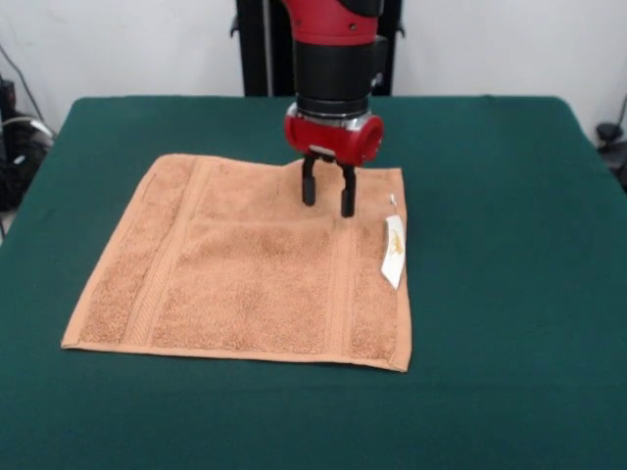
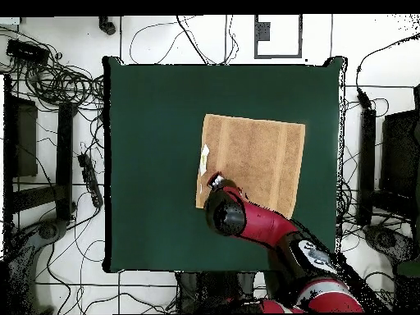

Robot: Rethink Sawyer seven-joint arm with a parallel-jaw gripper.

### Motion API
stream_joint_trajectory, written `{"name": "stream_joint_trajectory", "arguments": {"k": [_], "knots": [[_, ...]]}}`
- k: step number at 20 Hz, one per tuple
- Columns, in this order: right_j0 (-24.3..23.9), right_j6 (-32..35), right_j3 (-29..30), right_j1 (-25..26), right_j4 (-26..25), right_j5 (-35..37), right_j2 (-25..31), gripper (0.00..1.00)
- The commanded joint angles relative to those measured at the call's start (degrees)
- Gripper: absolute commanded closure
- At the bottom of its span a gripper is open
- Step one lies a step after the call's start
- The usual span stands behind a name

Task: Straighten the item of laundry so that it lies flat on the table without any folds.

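The orange-tan towel (image 1: pixel 250 269) lies spread out on the dark green table (image 1: pixel 490 294), with woven border bands near its left and right edges. Its small white label (image 1: pixel 394 251) sits at the right edge in the front view. My gripper (image 1: pixel 327 201) stands over the towel's far edge, near the far right corner, with its two black fingers (image 1: pixel 309 184) open and nothing between them. The tips are at or just above the cloth. In the overhead view the towel (image 2: pixel 258 160) shows right of centre, and the arm covers the cloth near its lower left corner, where the gripper (image 2: pixel 216 180) is.
The robot's pedestal (image 1: pixel 265 44) stands behind the table's far edge. Cables and equipment (image 2: pixel 57 82) lie on the floor around the table in the overhead view. The towel sits about midway between the robot's side of the table and the opposite side.
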Motion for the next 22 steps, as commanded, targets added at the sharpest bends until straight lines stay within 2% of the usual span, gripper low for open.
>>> {"name": "stream_joint_trajectory", "arguments": {"k": [1, 6, 11, 17, 22], "knots": [[2.1, 16.4, 8.8, 5.5, 1.5, -10.1, -0.6, 0.00], [1.7, 16.5, 9.1, 11.6, 1.0, -17.3, -0.6, 0.00], [1.5, 16.3, 6.8, 18.6, 1.5, -23.8, -0.1, 0.00], [2.2, 16.4, 3.8, 24.5, 4.4, -28.3, 1.7, 0.00], [5.1, 19.1, 4.3, 26.8, 10.3, -31.5, 4.6, 0.00]]}}
